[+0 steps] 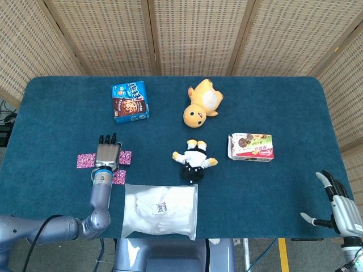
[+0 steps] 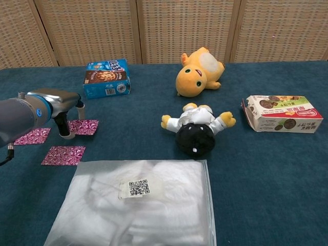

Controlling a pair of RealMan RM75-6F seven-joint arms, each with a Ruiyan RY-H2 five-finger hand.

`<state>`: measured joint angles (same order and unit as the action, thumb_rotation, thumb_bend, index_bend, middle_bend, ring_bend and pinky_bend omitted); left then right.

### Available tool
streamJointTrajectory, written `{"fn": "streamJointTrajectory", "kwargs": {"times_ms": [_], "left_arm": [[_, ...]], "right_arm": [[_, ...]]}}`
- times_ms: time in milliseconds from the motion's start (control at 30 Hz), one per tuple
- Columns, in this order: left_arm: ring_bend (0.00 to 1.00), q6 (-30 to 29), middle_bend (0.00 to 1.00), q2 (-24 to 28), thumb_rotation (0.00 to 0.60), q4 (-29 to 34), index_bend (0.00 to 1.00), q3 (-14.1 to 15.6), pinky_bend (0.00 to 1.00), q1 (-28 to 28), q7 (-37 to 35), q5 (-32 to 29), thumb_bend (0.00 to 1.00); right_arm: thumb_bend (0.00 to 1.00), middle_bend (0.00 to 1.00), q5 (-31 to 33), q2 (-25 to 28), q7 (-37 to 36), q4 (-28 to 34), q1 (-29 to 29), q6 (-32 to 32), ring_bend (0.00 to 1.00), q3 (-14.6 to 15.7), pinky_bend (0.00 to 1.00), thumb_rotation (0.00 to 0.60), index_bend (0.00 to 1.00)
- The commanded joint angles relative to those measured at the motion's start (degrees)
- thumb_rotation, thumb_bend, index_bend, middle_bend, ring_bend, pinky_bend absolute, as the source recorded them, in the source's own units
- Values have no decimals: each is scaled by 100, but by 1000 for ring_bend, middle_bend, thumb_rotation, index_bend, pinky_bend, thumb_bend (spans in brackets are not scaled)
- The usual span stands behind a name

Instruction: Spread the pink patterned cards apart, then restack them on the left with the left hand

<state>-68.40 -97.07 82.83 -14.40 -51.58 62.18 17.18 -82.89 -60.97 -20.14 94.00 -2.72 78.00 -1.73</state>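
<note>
Three pink patterned cards lie apart at the left of the blue table. In the head view, one card (image 1: 86, 161) is left of my left hand (image 1: 106, 154), one card (image 1: 124, 157) is right of it, and one card (image 1: 119, 177) is nearer me. The chest view shows the same cards: the left card (image 2: 32, 136), the right card (image 2: 83, 127) and the near card (image 2: 63, 155). My left hand (image 2: 61, 110) reaches palm-down, its fingertips (image 2: 65, 134) touching the right card's left edge and holding that card. My right hand (image 1: 339, 203) hangs open off the table's near right corner.
A white plastic bag (image 1: 160, 211) lies just right of the near card. A blue cookie box (image 1: 130, 101) stands beyond the cards. A yellow plush (image 1: 202, 102), a black-and-white doll (image 1: 194, 160) and a snack box (image 1: 250, 147) occupy the middle and right.
</note>
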Motion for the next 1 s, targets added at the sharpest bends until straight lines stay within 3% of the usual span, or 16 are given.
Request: {"fn": "streamJointTrajectory", "kwargs": {"times_ms": [33,433,1000], "left_arm": [[0,-30,0,145,600,134,586,19,0,41,-34,28,353],[0,-126,0,815,600,547,586,301,0,457,-401,126,353],[0,193,0,1184,600,276,586,632,0,859,-863,276,348]], "right_arm": [[107,0,-5,0,3,0,2,8,0,0,0,600,43],[105,0,-65,2,76,46,11,47,0,21,0,600,42],[105,0,-103,-17,194,76,22,89,0,41,0,600,43]]}}
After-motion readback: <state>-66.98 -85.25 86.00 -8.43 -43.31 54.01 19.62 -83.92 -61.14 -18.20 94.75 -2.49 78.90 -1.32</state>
